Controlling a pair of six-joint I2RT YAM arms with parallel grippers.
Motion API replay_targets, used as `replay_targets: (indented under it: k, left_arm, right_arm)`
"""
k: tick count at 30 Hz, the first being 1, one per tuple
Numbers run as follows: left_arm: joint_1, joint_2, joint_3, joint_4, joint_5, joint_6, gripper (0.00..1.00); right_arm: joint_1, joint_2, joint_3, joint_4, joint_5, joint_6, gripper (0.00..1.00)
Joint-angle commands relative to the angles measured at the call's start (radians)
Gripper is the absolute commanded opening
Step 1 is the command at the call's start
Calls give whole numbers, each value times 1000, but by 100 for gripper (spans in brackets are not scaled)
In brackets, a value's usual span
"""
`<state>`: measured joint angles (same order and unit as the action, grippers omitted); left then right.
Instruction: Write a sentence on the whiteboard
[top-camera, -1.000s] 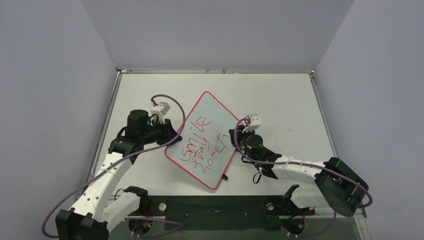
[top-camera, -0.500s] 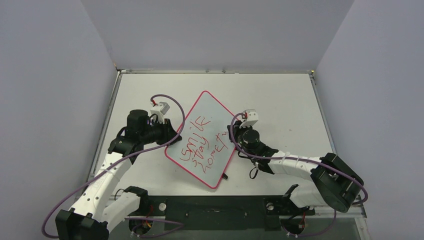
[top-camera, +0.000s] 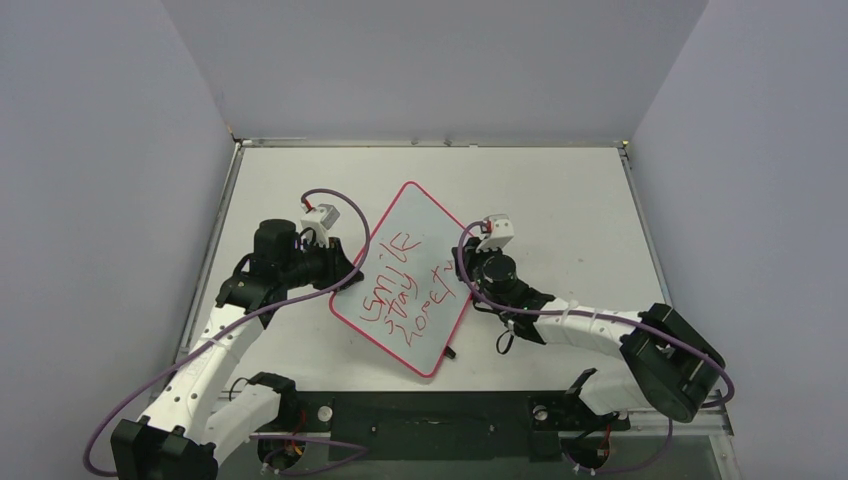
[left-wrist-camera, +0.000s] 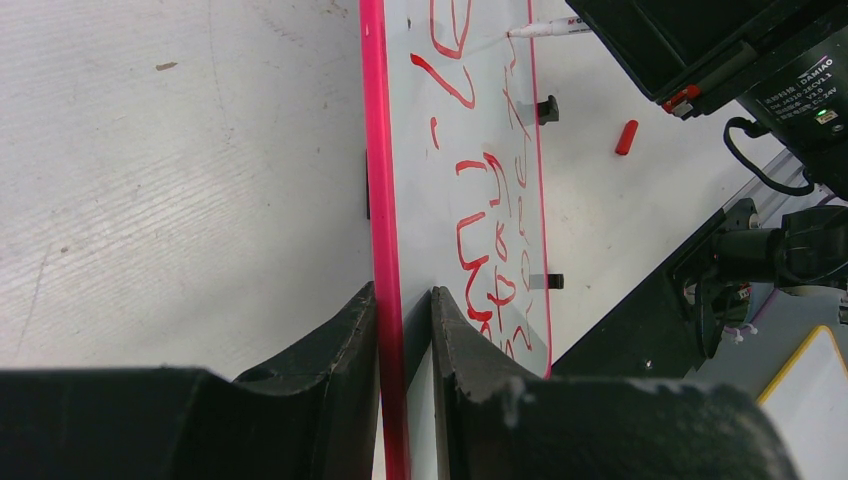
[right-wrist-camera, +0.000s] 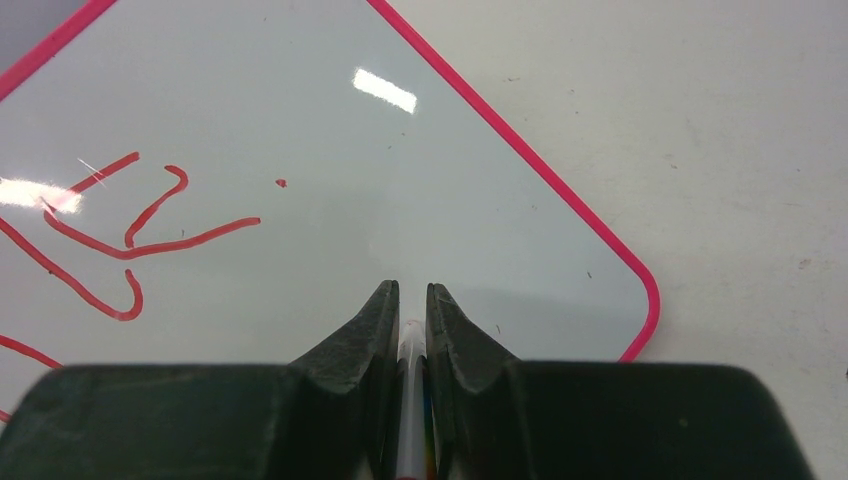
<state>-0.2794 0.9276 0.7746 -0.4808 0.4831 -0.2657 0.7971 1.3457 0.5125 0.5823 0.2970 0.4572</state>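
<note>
The whiteboard (top-camera: 415, 215) is held tilted like a diamond above the table, white with a pink border. The sentence (top-camera: 405, 290) runs in three red handwritten lines across its middle and near half. My left gripper (top-camera: 350, 276) is shut on the board's left edge; in the left wrist view its fingers (left-wrist-camera: 345, 340) pinch the pink border (left-wrist-camera: 378, 150) beside the lettering (left-wrist-camera: 490, 230). My right gripper (top-camera: 463, 279) is over the board's right edge, shut on a white marker (right-wrist-camera: 411, 350). The marker tip is on the board (right-wrist-camera: 400, 150), at the end of a red stroke (right-wrist-camera: 120, 230).
A red marker cap (left-wrist-camera: 626, 137) lies on the table beyond the board's far side. Two small black clips (left-wrist-camera: 546, 109) (left-wrist-camera: 553, 282) sit on that edge. The dark arm-base rail (top-camera: 430, 425) runs along the near table edge.
My right arm has shifted slightly away from the bases and to the left along the board's right edge, marker still gripped. The left arm and the board have not moved.
</note>
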Motion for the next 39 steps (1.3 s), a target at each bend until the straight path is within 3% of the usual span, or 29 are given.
replay_targets:
  k: [1, 24, 39]
  left_arm:
    - [0, -14, 1, 44, 1, 60, 0]
    - [0, -15, 1, 45, 3, 60, 0]
    - [0, -18, 0, 46, 6, 59, 0]
  right_arm:
    - [2, 30, 41, 16, -44, 13, 0]
    - [1, -17, -95, 17, -18, 39, 0]
    - [-2, -84, -74, -52, 46, -21, 0]
